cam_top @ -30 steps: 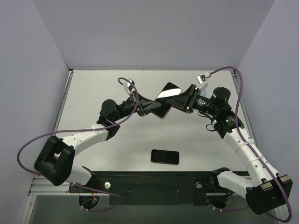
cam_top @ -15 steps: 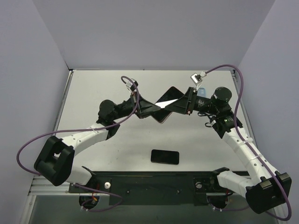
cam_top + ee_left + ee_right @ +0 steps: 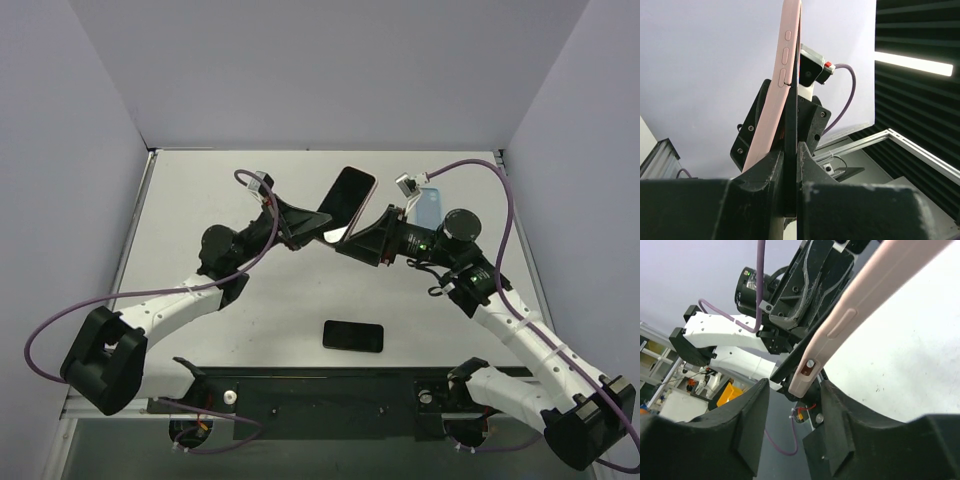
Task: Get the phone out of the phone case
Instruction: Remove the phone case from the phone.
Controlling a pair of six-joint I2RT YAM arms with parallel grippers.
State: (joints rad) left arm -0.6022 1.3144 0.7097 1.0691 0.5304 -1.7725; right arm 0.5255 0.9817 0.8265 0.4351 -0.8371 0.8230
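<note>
The phone (image 3: 348, 196), in its pink phone case (image 3: 774, 95), is held tilted up above the middle of the table. My left gripper (image 3: 316, 231) is shut on its lower end. In the left wrist view a thin black slab (image 3: 792, 150) sits clamped between the fingers of that gripper (image 3: 792, 147), and the pink case leans off to the left of it. My right gripper (image 3: 352, 243) comes in from the right, underneath. In the right wrist view the case's bottom corner (image 3: 807, 367) lies at the mouth of that gripper (image 3: 795, 386), whose open jaws do not pinch it.
A second, black phone (image 3: 353, 336) lies flat on the white table (image 3: 200, 200) near the front. A pale blue flat object (image 3: 428, 207) shows behind the right wrist. Purple cables loop over both arms. Grey walls close in the back and sides.
Both grippers shifted left and the phone turned a little, its top end still toward the back. The right gripper slid down to the case's bottom corner.
</note>
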